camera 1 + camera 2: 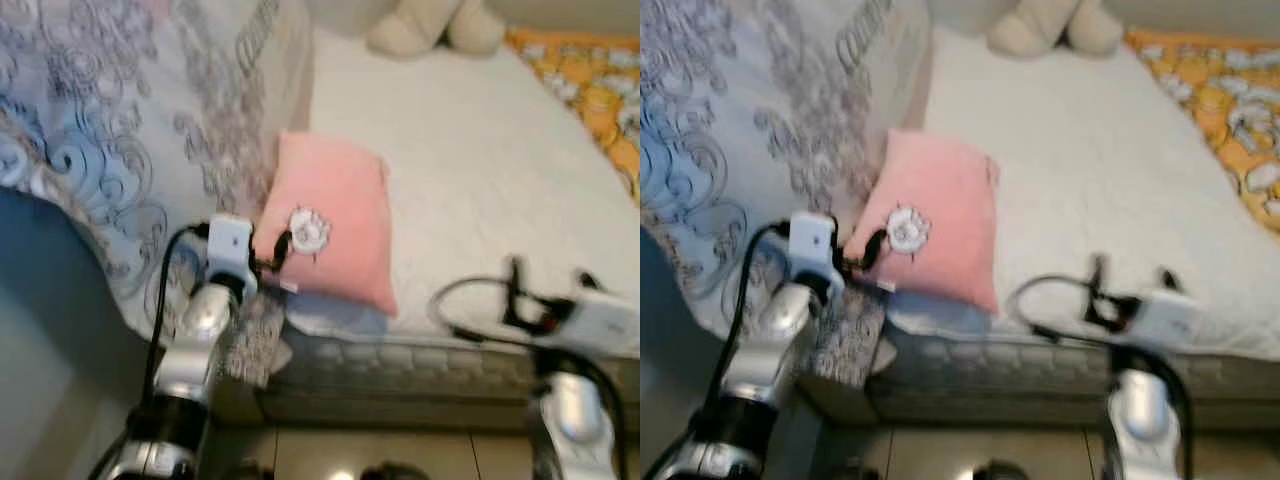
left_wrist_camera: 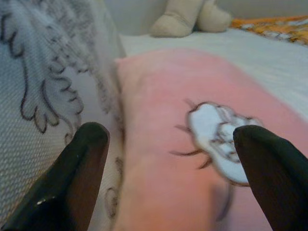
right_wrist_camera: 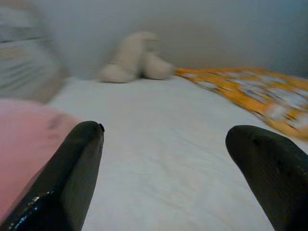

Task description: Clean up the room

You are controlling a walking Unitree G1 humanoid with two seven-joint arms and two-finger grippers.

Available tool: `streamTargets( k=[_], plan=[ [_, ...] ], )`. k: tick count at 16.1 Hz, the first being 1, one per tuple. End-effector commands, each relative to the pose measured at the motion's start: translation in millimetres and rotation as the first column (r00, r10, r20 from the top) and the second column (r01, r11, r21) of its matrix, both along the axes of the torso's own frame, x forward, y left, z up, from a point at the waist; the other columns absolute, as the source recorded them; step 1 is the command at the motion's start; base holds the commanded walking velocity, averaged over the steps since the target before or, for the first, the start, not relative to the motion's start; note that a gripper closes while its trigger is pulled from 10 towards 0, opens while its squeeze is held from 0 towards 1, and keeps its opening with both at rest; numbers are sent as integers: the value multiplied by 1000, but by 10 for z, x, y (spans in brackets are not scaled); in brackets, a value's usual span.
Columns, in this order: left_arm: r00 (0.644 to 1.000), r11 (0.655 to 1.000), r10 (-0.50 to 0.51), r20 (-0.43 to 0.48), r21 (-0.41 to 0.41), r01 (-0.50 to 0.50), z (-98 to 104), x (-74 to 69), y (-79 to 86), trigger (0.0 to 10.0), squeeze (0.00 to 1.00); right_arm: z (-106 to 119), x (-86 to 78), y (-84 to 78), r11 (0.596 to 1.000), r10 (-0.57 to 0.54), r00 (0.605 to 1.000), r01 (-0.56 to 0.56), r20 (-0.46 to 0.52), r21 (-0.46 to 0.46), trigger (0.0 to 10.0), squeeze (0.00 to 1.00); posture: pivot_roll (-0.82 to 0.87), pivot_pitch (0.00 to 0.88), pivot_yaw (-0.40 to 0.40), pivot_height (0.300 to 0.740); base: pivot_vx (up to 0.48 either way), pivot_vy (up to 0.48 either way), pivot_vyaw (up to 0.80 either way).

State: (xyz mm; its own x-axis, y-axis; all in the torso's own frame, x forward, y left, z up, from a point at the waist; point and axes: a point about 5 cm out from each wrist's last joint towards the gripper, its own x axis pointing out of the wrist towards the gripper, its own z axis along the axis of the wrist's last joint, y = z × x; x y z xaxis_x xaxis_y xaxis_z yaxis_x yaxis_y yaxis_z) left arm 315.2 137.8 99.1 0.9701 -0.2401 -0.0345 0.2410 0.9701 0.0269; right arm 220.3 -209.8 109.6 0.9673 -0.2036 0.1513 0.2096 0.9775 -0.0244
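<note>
A pink pillow [image 1: 335,220] with a white patch [image 1: 308,232] lies near the front edge of the white bed [image 1: 480,170]. Its left side rests against a grey-and-blue patterned quilt [image 1: 120,120]. My left gripper [image 1: 272,255] is at the pillow's near left corner. In the left wrist view the left gripper [image 2: 171,139] is open, with the pillow [image 2: 163,159] right in front of its fingers. My right gripper [image 1: 548,282] hovers over the bed's front edge to the right of the pillow. It too is open [image 3: 163,139], with nothing between its fingers.
A beige plush toy [image 1: 430,25] sits at the far end of the bed. An orange patterned blanket [image 1: 590,80] lies at the far right. The quilt hangs over the bed's left corner. Tiled floor [image 1: 400,455] shows below the mattress side.
</note>
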Motion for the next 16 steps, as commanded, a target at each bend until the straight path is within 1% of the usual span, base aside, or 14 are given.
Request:
streamTargets(
  k=[1,2,3,5,6,7,9,11,12,14,16],
  plan=[
    [1000,1000,-9,-12,-15,9,-5,-11,-21,10000,0,47,28,38,999,33,999,-33,-1,-9,10000,0,-32,0,0,740,0,-446,0],
    [1000,1000,-9,-22,-24,9,-17,-23,-45,10000,0,20,44,20,999,38,999,-38,-28,-5,10000,0,-33,0,2,740,0,-446,0],
    [1000,1000,-5,-26,-24,4,-32,-24,-50,10000,0,10,65,13,999,40,999,-40,-35,-10,10000,0,-35,0,5,740,0,-446,0],
    [999,1000,13,-44,-15,-14,-101,-44,19,10000,0,7,95,-30,999,27,999,-28,-37,-16,10000,0,-36,0,2,740,0,-446,0],
    [997,999,31,-67,-21,-32,-154,-71,87,10000,0,3,95,-60,1000,27,999,-27,-33,-5,10000,0,-33,0,-2,740,0,-446,0],
    [995,997,40,-91,-62,-45,-189,-114,114,10000,0,-30,62,-98,1000,19,999,-18,-30,26,10000,0,-31,0,-6,740,0,-442,0],
    [996,996,28,-81,-81,-34,-156,-113,64,10000,0,-100,41,-93,1000,21,998,-20,-61,20,10000,0,-26,0,-9,740,0,-429,0],
    [996,995,25,-82,-89,-32,-156,-105,40,10000,0,-127,64,-79,1000,15,996,-13,-83,21,10000,0,-27,0,-10,740,0,-426,0],
    [995,996,50,-82,-67,-56,-166,-93,61,10000,0,-134,88,-74,1000,17,996,-16,-89,8,10000,0,-28,0,-9,740,0,-424,0],
    [993,995,63,-100,-72,-70,-190,-77,75,10000,0,-138,100,-73,1000,20,996,-19,-88,9,10000,0,-31,0,-6,740,0,-435,0],
    [994,996,37,-105,-79,-46,-196,-61,35,10000,0,-137,114,-63,1000,27,996,-26,-86,11,10000,0,-34,0,0,740,0,-433,0]
  ],
)
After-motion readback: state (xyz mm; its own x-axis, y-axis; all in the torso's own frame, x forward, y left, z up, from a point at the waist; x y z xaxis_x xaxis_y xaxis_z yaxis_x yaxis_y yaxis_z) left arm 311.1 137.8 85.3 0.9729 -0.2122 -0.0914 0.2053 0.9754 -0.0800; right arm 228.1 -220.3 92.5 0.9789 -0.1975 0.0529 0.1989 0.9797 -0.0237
